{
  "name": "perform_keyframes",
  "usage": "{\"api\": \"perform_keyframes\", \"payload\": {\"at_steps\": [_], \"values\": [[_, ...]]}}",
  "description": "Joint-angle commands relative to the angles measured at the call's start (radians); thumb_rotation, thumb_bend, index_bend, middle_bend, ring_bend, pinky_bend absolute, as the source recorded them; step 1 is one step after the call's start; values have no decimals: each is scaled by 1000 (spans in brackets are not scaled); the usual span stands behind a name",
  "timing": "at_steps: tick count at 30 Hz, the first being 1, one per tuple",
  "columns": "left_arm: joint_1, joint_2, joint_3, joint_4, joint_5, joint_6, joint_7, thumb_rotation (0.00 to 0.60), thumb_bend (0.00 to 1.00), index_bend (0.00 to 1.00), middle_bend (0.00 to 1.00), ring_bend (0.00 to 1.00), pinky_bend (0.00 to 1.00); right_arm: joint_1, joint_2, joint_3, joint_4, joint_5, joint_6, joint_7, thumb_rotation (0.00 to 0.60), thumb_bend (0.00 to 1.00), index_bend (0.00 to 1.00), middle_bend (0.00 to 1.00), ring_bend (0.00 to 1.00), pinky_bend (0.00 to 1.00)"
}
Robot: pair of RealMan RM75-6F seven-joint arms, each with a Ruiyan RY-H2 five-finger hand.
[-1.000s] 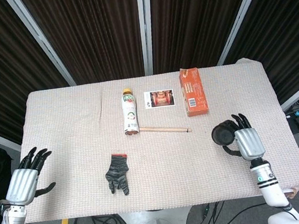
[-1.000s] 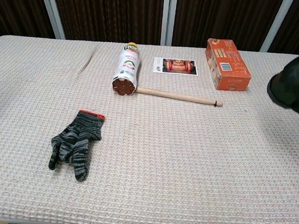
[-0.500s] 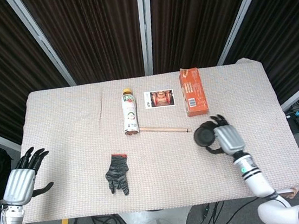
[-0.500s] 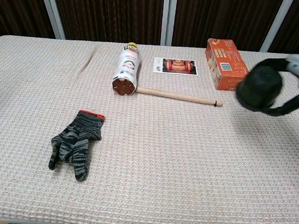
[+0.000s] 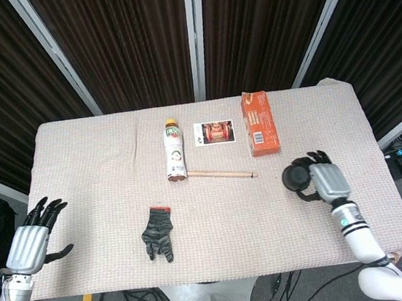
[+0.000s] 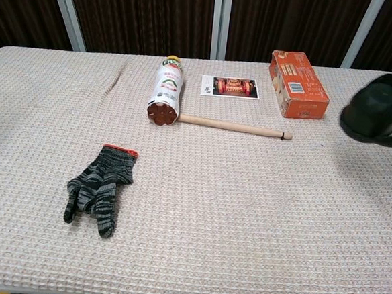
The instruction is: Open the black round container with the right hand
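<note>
1. The right hand grips the black container, fingers curled around it; it sits near the table's right edge, below the orange box.
2. The left hand hangs off the left edge, fingers spread, holding nothing.

Both views are evenly and brightly lit from overhead, so the beige waffle-weave tablecloth shows its texture crisply and shadows beneath things stay faint and short. The dark pleated curtains at twelve o'clock swallow detail. In the chest view the black round container at three o'clock is smeared and soft-edged, with a dim shadow on the cloth below it.
</note>
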Motion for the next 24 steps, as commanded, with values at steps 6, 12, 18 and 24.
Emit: {"api": "perform_keyframes", "payload": {"at_steps": [6, 12, 18, 24], "values": [[8, 14, -5, -17, -11, 11, 13, 600, 126, 138, 108, 0, 172, 162, -175, 16, -98, -84, -112, -67, 600, 309, 467, 480, 92, 0], [2, 17, -5, -23, -15, -3, 20, 600, 126, 138, 108, 0, 172, 153, -174, 24, -105, -42, -45, -68, 600, 306, 461, 481, 92, 0], [-6, 4, 2, -11, -13, -25, 20, 600, 125, 138, 108, 0, 172, -18, 51, -13, -31, 22, 35, 100, 600, 308, 459, 480, 92, 0], [-10, -5, 6, -16, -1, -24, 31, 600, 126, 138, 108, 0, 172, 4, 25, -36, -43, -74, -17, 146, 600, 309, 458, 480, 92, 0]]}}
